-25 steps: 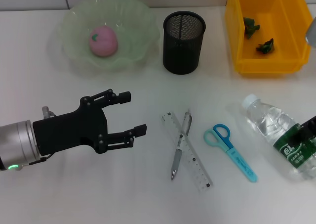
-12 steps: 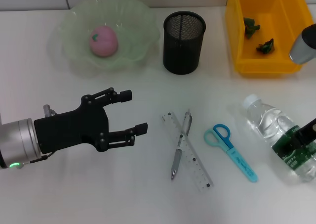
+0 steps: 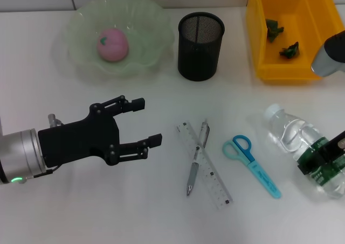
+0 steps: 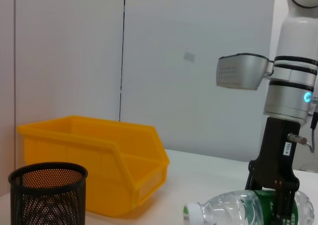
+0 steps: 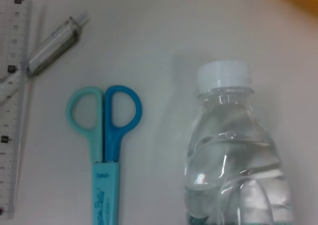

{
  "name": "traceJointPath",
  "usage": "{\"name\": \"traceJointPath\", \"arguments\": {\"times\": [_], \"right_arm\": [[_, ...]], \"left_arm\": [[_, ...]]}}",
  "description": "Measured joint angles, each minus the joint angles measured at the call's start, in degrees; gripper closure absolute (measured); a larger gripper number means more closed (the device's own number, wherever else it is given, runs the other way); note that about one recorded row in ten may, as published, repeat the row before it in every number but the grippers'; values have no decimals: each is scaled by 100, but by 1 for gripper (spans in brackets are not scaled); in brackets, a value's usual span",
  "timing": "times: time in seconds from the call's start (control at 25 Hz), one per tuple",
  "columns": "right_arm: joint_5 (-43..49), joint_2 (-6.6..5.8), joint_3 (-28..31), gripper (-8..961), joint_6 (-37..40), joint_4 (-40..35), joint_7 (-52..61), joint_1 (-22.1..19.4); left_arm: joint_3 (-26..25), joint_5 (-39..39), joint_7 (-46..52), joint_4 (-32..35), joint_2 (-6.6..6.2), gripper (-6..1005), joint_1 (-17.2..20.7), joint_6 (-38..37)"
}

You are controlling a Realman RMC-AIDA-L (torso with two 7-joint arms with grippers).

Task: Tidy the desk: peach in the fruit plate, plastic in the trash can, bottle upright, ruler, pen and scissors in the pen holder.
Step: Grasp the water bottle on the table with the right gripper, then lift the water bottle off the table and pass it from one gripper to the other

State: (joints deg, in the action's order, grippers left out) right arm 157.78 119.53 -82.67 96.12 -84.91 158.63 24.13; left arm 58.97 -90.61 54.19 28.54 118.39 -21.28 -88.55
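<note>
The bottle (image 3: pixel 294 136) lies on its side on the desk (image 3: pixel 108 211) at the right, cap toward the trash can (image 3: pixel 259 39). My right gripper (image 3: pixel 319 160) is down over its green label, also seen in the left wrist view (image 4: pixel 271 197). The pen (image 3: pixel 195 166) lies crossed over the ruler (image 3: pixel 213 176), with the scissors (image 3: pixel 250 160) just to their right. The peach (image 3: pixel 112 44) sits in the fruit plate (image 3: pixel 143 53). Green plastic scraps (image 3: pixel 289 50) lie in the trash can. The pen holder (image 3: pixel 200 47) stands upright. My left gripper (image 3: pixel 147 121) hovers open, left of the ruler.
The fruit plate, pen holder and yellow trash can line the far edge of the desk. A silver link of the right arm (image 3: pixel 329 55) hangs in front of the bin's right end. A white wall (image 4: pixel 174 61) stands behind the desk.
My right gripper has come down onto the bottle's green label and its silver arm link has swung further into view. The left gripper has stayed in place.
</note>
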Motion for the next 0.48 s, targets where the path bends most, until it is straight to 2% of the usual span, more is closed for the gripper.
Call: {"name": "traceJointPath", "arguments": {"times": [0.32,0.44,0.48], "right_arm": [[-176,-7,-58,229,-164,-549,-76,-289],[-643,-13,132,228,-317,-1076,-290,-564],[-1159,3,421,227,-505,-1441,-621,-825]], "left_arm": [[-1,30,-10,-4,4,157,7,-26],[-49,99,-10,22,16,157,23,-96],[-77,277,-7,7,19,157,25,-158]]}}
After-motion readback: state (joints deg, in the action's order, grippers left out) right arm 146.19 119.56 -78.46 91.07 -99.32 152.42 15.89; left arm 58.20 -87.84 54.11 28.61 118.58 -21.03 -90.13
